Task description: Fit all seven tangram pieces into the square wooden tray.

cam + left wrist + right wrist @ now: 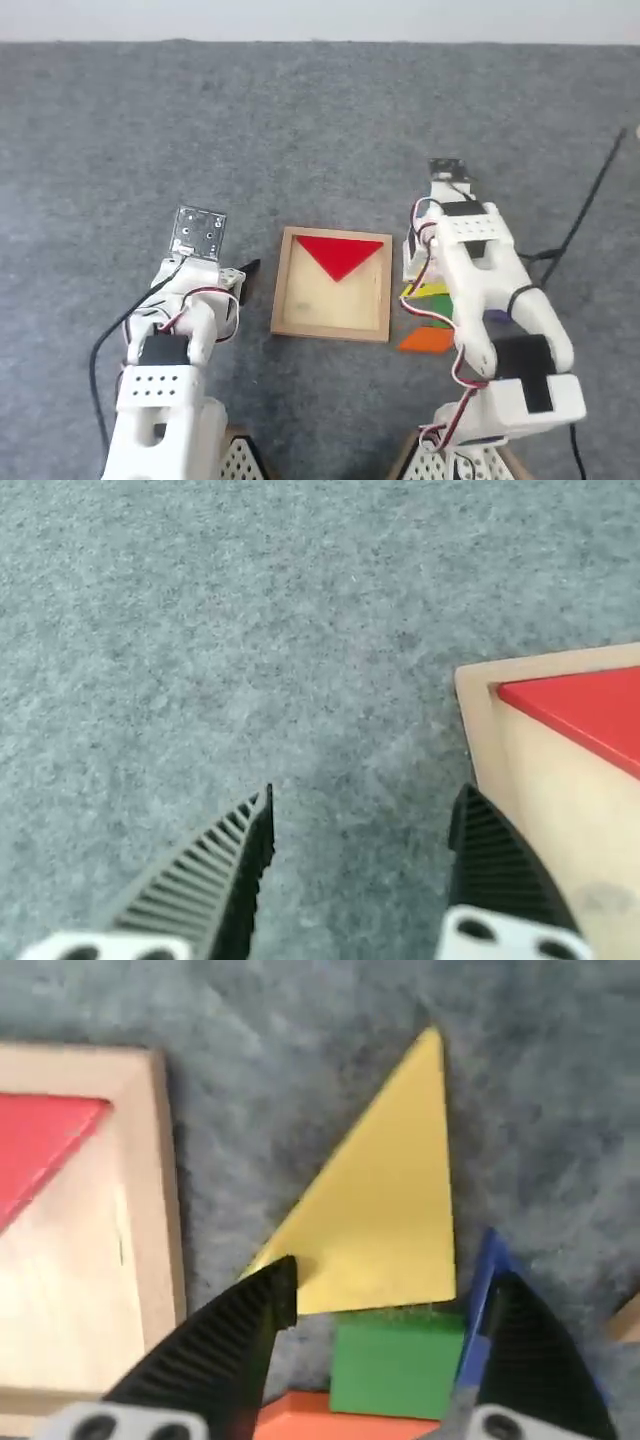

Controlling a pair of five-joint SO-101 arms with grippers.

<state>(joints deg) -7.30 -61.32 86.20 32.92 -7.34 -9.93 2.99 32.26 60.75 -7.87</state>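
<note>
The square wooden tray point(283, 318) lies mid-table with a red triangle point(340, 255) in its far part. My left gripper point(360, 830) is open over bare carpet, just outside the tray's corner point(480, 695) near the red triangle point(585, 705); in the high view the left gripper point(243, 275) sits at the tray's left edge. My right gripper point(390, 1295) is open, low over a yellow triangle point(385, 1210), with a green piece point(395, 1365), an orange piece point(320, 1415) and a blue piece point(487, 1270) beside it. The tray point(165, 1210) lies close by.
Loose pieces lie right of the tray under the right arm: yellow point(432, 291), orange point(425, 340), blue point(497, 315). Grey carpet point(300, 130) covers the table, with open room at the back. A black cable point(590, 200) runs at the far right.
</note>
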